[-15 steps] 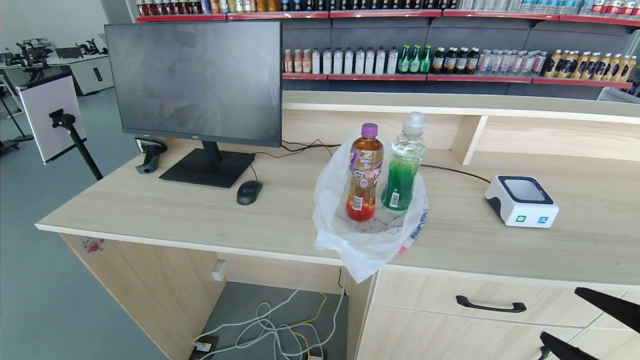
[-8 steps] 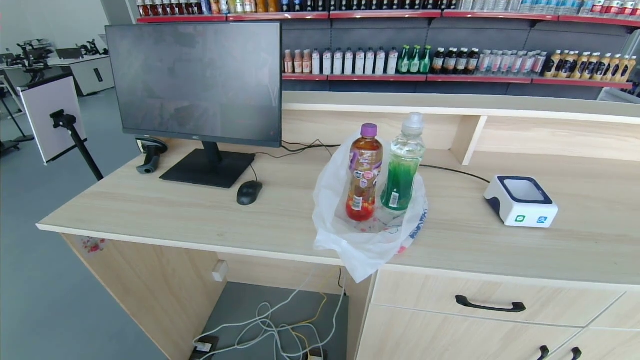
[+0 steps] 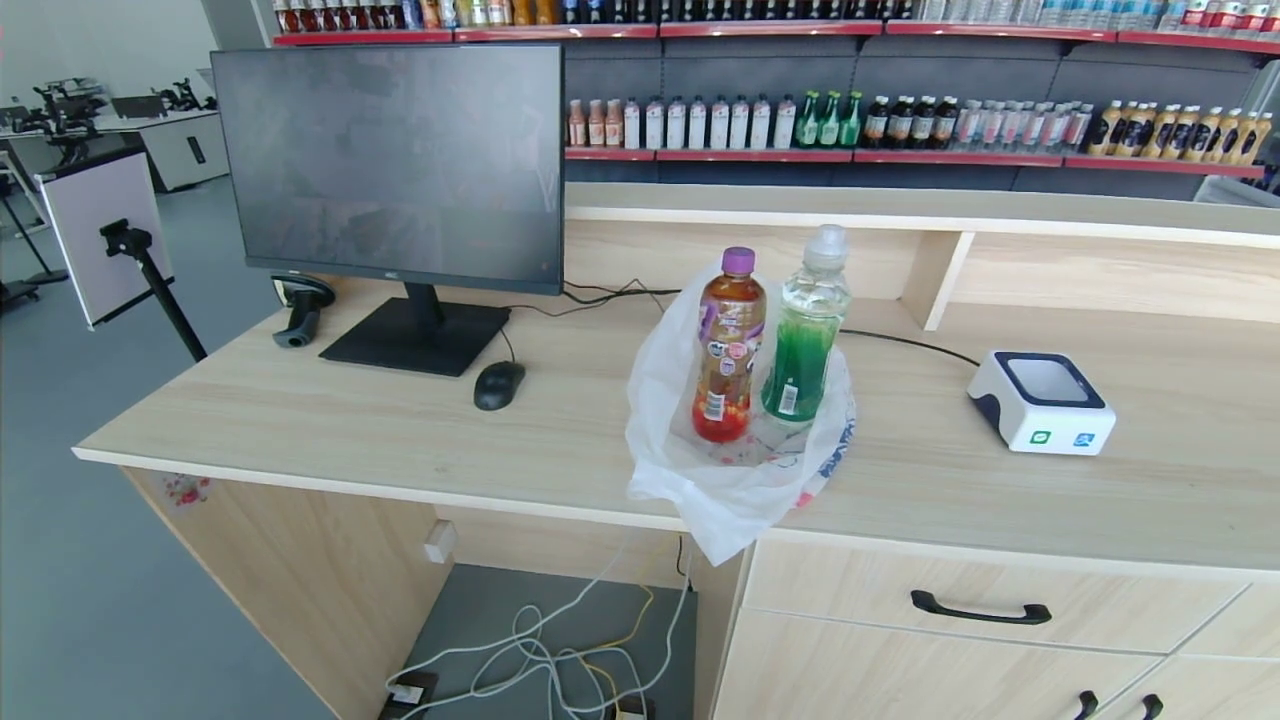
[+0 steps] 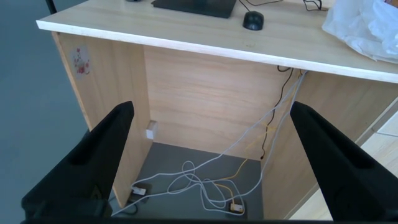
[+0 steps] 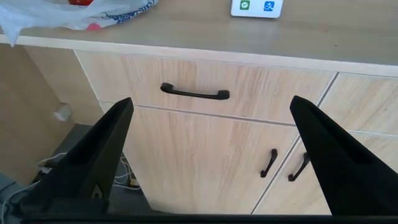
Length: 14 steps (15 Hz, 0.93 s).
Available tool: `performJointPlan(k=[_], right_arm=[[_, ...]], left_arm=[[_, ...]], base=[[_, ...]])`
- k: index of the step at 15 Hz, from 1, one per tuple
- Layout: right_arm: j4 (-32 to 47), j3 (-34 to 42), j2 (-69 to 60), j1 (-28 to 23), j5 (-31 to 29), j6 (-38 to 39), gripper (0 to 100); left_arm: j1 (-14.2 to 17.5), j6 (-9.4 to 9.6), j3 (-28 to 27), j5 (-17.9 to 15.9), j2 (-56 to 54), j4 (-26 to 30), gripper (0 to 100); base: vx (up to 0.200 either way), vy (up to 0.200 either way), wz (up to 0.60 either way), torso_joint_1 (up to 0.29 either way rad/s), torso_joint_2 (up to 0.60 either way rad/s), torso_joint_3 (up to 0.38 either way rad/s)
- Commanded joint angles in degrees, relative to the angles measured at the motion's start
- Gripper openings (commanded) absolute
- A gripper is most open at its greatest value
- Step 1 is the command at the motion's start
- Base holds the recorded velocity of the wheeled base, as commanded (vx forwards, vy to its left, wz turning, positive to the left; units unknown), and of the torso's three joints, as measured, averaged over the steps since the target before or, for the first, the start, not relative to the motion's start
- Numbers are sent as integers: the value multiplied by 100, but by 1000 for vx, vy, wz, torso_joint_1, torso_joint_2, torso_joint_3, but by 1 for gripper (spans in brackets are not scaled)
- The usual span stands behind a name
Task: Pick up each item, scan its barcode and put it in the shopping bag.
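Note:
A brown tea bottle (image 3: 730,345) with a purple cap and a green bottle (image 3: 806,330) with a clear cap stand upright inside the white plastic shopping bag (image 3: 700,470) on the wooden counter (image 3: 400,430). The white barcode scanner (image 3: 1040,402) sits to the right of the bag. My left gripper (image 4: 211,107) is open and holds nothing; it hangs low in front of the counter's kneehole, with the bag (image 4: 364,25) up on the counter beyond it. My right gripper (image 5: 211,101) is open and holds nothing, level with the drawer front below the scanner (image 5: 256,7) and the bag (image 5: 74,15).
A monitor (image 3: 390,165), a mouse (image 3: 498,384) and a handheld scanner (image 3: 298,310) stand on the counter's left part. A drawer handle (image 5: 194,93) faces the right gripper. Loose cables (image 4: 205,183) lie on the floor under the counter. Shelves of bottles (image 3: 900,120) line the back wall.
The right gripper's fingers, seen at the head view's lower right corner one second ago, have dropped out of that view. The bottles, bag and scanner have not moved.

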Motion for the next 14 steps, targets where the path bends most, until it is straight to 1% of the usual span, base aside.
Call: performJointPlan(k=[1,4,6,9,12,14], right_arm=[[2,0,-107,31,-7,110,100],[2,0,-107,40,10,22,100],[2,0,-107,40,10,13,100],[2,0,-107,40,10,-13,100],[2,0,-107,40,10,-13,100],[2,0,-107,40,10,-4,100]], left_arm=[[6,-6,0,2,6,0,100],[6,-24,0,2,6,0,100],[6,-24,0,2,6,0,100],[6,-24,0,2,6,0,100],[15,-138,0,19,6,0,100],[15,-112,0,19,6,0,100]], base=[[0,0,0,0,0,0],[0,0,-600,1,7,-2],[0,-200,-600,10,2,0],[0,-200,0,9,4,5],[0,-200,0,4,1,4],[0,-200,0,0,2,-2]])
